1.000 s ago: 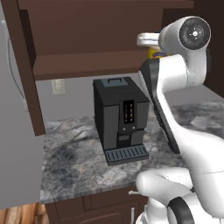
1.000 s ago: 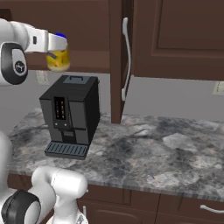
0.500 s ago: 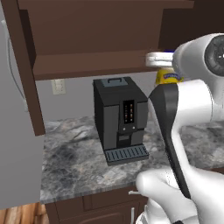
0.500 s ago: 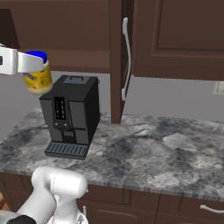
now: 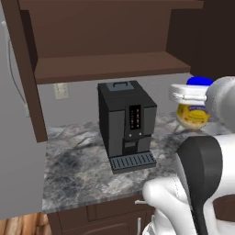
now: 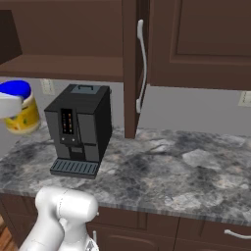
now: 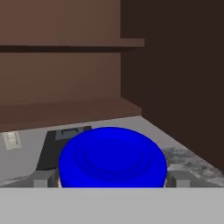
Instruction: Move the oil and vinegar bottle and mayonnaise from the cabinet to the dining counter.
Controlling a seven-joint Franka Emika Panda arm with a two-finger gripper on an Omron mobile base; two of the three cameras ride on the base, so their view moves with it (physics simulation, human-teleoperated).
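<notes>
The mayonnaise point(image 5: 193, 116), a yellowish jar with a blue lid, hangs in the air to the right of the coffee machine, below the cabinet's open shelf point(image 5: 114, 67). My gripper point(image 5: 189, 96) is shut on it just under the lid. From the other side the mayonnaise point(image 6: 21, 116) sits at the far left in my gripper point(image 6: 9, 105). The blue lid point(image 7: 113, 156) lies between my two fingers point(image 7: 43, 177). The cabinet's door point(image 6: 206, 39) is open on the right, and its inner shelf point(image 7: 65, 109) is bare. The oil and vinegar bottle and the dining counter are out of view.
A black coffee machine point(image 5: 126, 121) point(image 6: 81, 127) stands on the grey-marbled wall counter point(image 5: 78, 170) point(image 6: 186, 176). An open cabinet door edge with a silver bar handle point(image 6: 141, 63) hangs over the counter. A grey wall bounds the left.
The arm has drawn the jar out from the shelf and lowered it toward the base; it now hangs beside the coffee machine's top instead of at shelf height.
</notes>
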